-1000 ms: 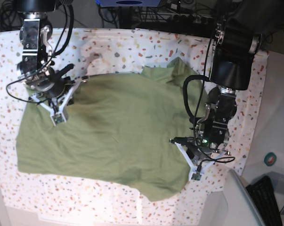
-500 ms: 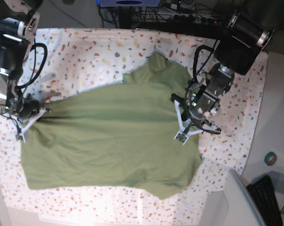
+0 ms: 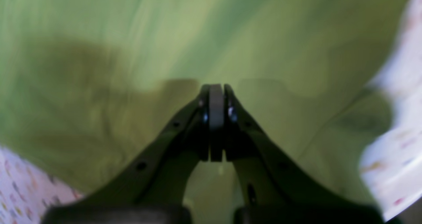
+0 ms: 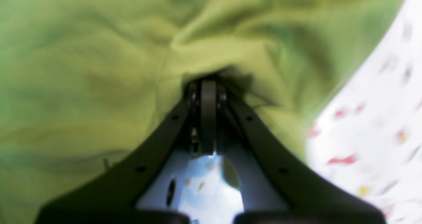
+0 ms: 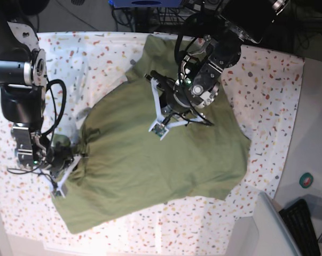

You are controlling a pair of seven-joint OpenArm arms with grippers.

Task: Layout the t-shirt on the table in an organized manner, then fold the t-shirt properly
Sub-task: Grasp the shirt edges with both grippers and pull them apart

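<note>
While the olive-green t-shirt lay spread but skewed across the middle of the speckled counter, its collar end ran up toward the far edge and its lower hem sagged toward the near-left corner. Cloth bunched into folds at the left edge of the base view, where the right hand sat clamped shut, with fabric puckered right at its tips in the wrist view; a pinch looked likely. Left hand was also shut, poised over the shirt's upper middle; whether it held cloth could not be told. Judged step: still laying out. Doing it well would mean pulling the two hands apart evenly, keeping the fabric low and taut, so wrinkles drew out without dragging the shirt off-centre.
</note>
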